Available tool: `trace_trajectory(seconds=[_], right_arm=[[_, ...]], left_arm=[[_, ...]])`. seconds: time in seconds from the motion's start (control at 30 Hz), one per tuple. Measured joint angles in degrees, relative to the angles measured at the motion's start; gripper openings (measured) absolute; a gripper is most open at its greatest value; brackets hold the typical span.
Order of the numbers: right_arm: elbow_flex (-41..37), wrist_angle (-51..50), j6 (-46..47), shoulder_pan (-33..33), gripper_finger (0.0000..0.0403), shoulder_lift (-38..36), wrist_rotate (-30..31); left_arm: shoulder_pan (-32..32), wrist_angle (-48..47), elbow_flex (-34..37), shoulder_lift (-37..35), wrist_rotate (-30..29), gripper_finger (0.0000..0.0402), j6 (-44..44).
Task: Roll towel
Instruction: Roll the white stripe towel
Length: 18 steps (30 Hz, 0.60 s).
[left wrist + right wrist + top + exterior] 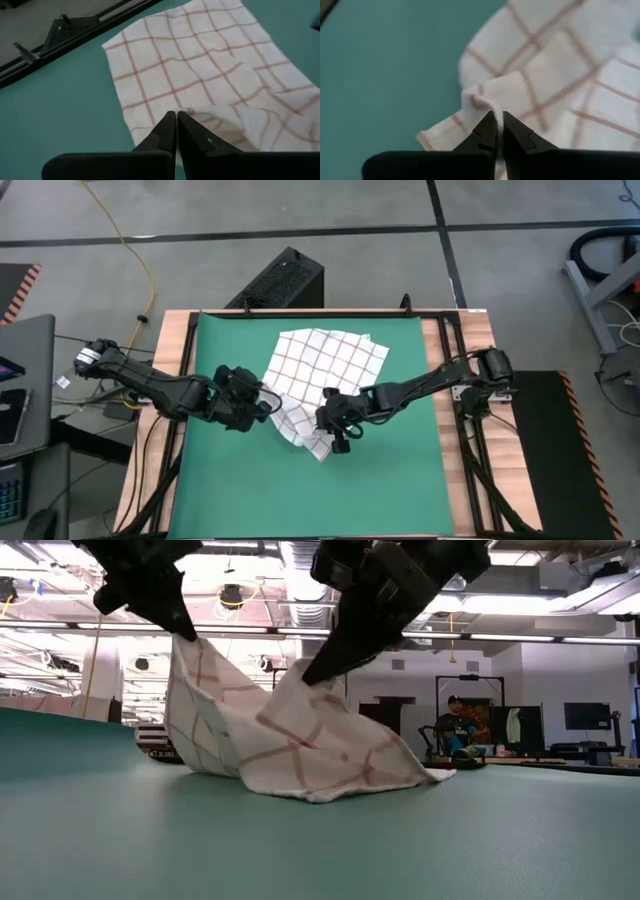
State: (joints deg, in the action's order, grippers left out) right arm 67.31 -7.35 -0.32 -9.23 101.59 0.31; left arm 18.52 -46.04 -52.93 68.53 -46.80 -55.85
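We see the thin white cloth towel with red grid lines [330,365] on the green mat [400,480] — our left gripper [176,116] and right gripper [497,120] both pinch its near edge, lifted, the rest lying flat beyond them.

Green mat [230,480] on wooden table [165,380].

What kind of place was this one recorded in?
Probably a robotics lab or workshop: a concrete floor with cables around the table, exposed ceiling ducts and strip lights, and a person seated among monitors behind.
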Motion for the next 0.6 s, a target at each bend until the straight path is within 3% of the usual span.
trace_trajectory(seconds=[0.1, 0.3, 0.6], right_arm=[[0.0, 0.5, 0.7, 0.0, 0.0048, 2.0, -4.1], [0.0, -1.2, -1.1, -0.3, 0.0072, 2.4, -6.0], [0.0, -1.2, -3.3, -3.3, 0.0183, 2.7, -6.8]], left_arm=[[-1.5, 0.0, 0.0, 0.1, 0.0, 0.0, 0.1], [-3.6, 0.0, 0.0, 0.1, -0.1, 0.0, 1.8], [-6.4, 0.0, 0.0, 0.1, -0.2, 0.0, -1.2]])
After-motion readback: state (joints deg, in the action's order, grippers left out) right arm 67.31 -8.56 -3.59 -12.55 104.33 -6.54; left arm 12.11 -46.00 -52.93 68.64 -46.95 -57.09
